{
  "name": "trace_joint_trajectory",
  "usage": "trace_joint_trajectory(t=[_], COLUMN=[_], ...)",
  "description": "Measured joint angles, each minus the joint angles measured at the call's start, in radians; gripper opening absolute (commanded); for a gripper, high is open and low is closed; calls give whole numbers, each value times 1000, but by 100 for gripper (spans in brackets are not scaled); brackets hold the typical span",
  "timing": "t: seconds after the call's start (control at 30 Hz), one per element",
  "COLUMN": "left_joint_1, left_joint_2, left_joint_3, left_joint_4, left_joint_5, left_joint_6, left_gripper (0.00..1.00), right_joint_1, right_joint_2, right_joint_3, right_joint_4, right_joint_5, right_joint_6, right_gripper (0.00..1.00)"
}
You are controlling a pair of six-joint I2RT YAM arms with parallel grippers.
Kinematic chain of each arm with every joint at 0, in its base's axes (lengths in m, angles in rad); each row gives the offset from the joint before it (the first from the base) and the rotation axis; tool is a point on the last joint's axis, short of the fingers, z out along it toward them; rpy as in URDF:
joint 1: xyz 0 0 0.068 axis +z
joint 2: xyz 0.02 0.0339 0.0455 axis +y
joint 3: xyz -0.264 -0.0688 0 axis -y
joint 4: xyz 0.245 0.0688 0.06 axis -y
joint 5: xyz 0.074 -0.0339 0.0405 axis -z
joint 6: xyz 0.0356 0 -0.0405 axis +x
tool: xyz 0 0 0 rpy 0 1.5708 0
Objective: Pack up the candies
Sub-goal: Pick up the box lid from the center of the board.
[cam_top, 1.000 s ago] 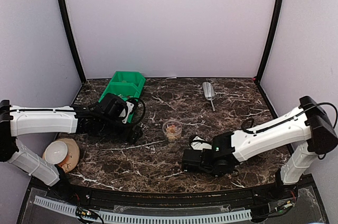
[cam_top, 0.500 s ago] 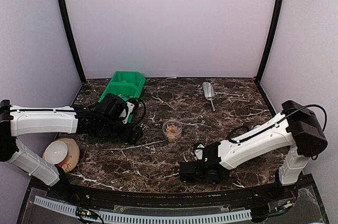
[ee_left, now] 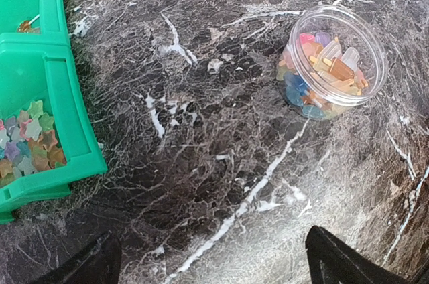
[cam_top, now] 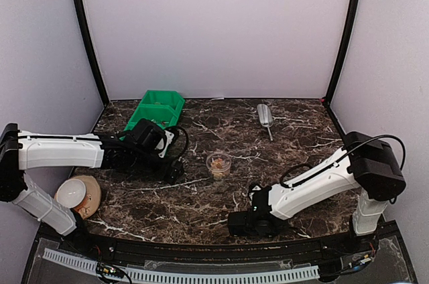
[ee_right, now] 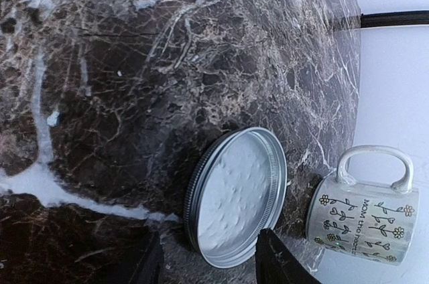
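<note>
The candies show in the left wrist view as tiny mixed-colour sweets, some in a clear round tub (ee_left: 332, 69) and some in the green bin (ee_left: 30, 143). In the top view the tub (cam_top: 218, 164) stands mid-table and the bin (cam_top: 159, 108) at the back left. My left gripper (cam_top: 173, 172) is open and empty between them, its fingers wide apart (ee_left: 211, 267) over bare marble. My right gripper (cam_top: 236, 223) is low near the front edge, open and empty (ee_right: 211, 264), facing a silver lid (ee_right: 234, 197) that lies beyond the fingertips.
A white flower-printed mug (ee_right: 362, 214) stands beside the lid at the table's right side, hidden behind my right arm in the top view (cam_top: 70, 192). A silver scoop (cam_top: 265, 116) lies at the back right. Walls close in the back and sides.
My right arm has swung towards the front edge and a little left, its gripper staying low. My left gripper has shifted slightly right. The tub, bin and scoop have not moved.
</note>
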State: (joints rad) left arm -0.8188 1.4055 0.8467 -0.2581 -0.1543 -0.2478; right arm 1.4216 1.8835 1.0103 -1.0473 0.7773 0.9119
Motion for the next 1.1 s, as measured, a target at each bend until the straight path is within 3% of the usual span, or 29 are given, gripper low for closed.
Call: trace_joint_trajectory(t=[0.23,0.63,0.87,1.1], left_joint_1=[-4,-6,-10,-10], left_joint_2=[12,24,24,24], left_joint_3=[6,19,19,19], left_joint_4=[2,3,3,3], left_joint_5=[2,5,5,6], left_joint_6=[0,0,0,0], left_gripper=[99,99,99,99], right_joint_1=[-2,-2,-2,-2], right_joint_2=[14,52,73,92], right_joint_3=[-12,-14,-8,7], right_joint_4=[-8,-22,-18,-29], right_joint_5=[9,21,21,25], right_joint_6=[26,32,19,12], right_gripper=[33,19,3,0])
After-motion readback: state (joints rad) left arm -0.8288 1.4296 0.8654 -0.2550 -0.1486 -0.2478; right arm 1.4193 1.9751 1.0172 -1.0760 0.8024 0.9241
